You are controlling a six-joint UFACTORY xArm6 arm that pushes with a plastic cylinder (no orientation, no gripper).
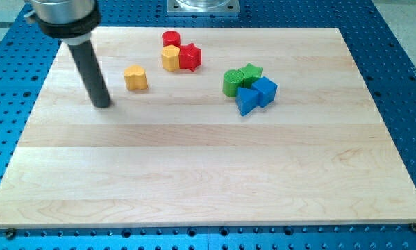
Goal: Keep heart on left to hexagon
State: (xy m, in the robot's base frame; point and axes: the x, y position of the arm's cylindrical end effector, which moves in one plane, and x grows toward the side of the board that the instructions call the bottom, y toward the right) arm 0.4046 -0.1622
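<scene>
My tip (103, 105) is down on the pale wooden counter (208, 180), sitting just to the view's left of the small yellow heart-shaped block (135, 78) and a touch lower. No end effector with jaws here, only a plain dark rod, so there is nothing to spread or pinch; it can only shove.

And where is the target? The yellow hexagonal block (170, 58) stands to the view's right of the heart and a little higher, pressed up against the red star-shaped block (189, 56), with the red round cylinder block (171, 38) touching just behind it. The heart stands apart from that trio, already on the hexagon's left side as the view shows it.

So the job, as I judge it, is a gentle one: keep the heart on that side, perhaps closing the gap. The tip should come in from the heart's far left and slightly lower edge, pushing toward the view's upper right, in line with the hexagon. Off-centre contact would spin the heart or let it slide past. Short, slow strokes, and stop before it knocks the hexagon into its red neighbours.

The green and blue blocks (249, 87) cluster well apart to the view's right, out of the way.
</scene>
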